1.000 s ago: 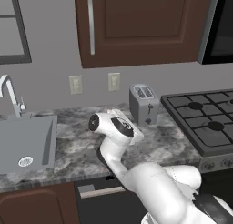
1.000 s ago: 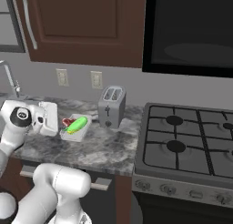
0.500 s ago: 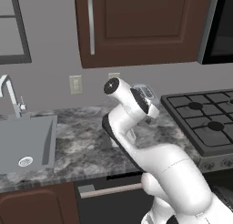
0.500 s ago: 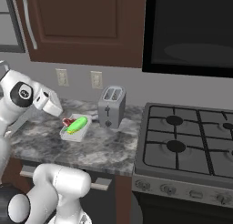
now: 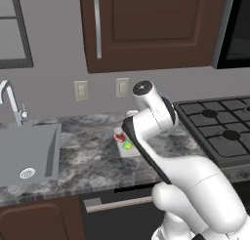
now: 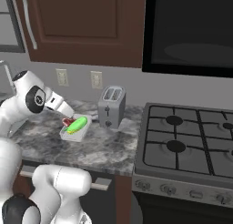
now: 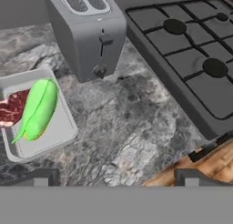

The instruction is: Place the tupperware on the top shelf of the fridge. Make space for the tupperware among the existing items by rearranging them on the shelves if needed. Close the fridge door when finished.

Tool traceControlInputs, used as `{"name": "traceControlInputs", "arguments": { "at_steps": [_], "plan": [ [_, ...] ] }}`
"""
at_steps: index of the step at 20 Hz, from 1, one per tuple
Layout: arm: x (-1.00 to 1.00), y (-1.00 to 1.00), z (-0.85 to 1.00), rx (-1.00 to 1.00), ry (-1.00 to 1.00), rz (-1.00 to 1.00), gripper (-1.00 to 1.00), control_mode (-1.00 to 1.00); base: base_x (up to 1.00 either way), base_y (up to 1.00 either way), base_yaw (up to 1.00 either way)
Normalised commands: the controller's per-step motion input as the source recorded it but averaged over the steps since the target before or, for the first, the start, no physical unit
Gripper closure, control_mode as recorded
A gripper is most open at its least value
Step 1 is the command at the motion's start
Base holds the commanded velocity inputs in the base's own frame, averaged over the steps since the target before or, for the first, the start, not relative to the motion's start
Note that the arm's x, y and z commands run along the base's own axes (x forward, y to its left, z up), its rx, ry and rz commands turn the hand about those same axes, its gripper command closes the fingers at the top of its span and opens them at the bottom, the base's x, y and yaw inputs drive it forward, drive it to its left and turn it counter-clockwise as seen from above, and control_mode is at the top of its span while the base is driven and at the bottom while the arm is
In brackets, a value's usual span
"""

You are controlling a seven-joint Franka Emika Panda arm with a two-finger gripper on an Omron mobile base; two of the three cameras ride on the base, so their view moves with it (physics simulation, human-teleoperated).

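Tupperware in the left base view lies on the marbled desk, partly hidden behind the white arm, between the sink and the stove. Right base view: the fingers hang just above the tupperware, which sits left of the grey toaster. Hand view: the two finger tips stand well apart, gripping nothing, with the tupperware beside the toaster.

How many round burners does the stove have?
4, in a square on the stove right of the toaster: two at the back, two at the front and at the picture's right edge, partly cut off. More may be hidden beyond that edge.
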Motion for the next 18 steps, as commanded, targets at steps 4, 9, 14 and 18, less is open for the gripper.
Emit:
{"name": "traceControlInputs", "arguments": {
  "at_steps": [4, 9, 14, 18],
  "plan": [
    [0.13, -0.10, -0.58, 0.17, 0.05, 0.32, -1.00, -1.00, 0.00, 0.00, 0.00],
    [0.17, -0.02, -0.37, 0.19, 0.09, 0.17, -1.00, -1.00, 0.00, 0.00, 0.00],
    [0.23, -0.02, -0.14, 0.19, 0.17, 0.01, -1.00, -1.00, 0.00, 0.00, 0.00],
    [0.38, -0.09, -0.03, 0.16, 0.22, 0.00, -1.00, -1.00, 0.00, 0.00, 0.00]
  ]
}}
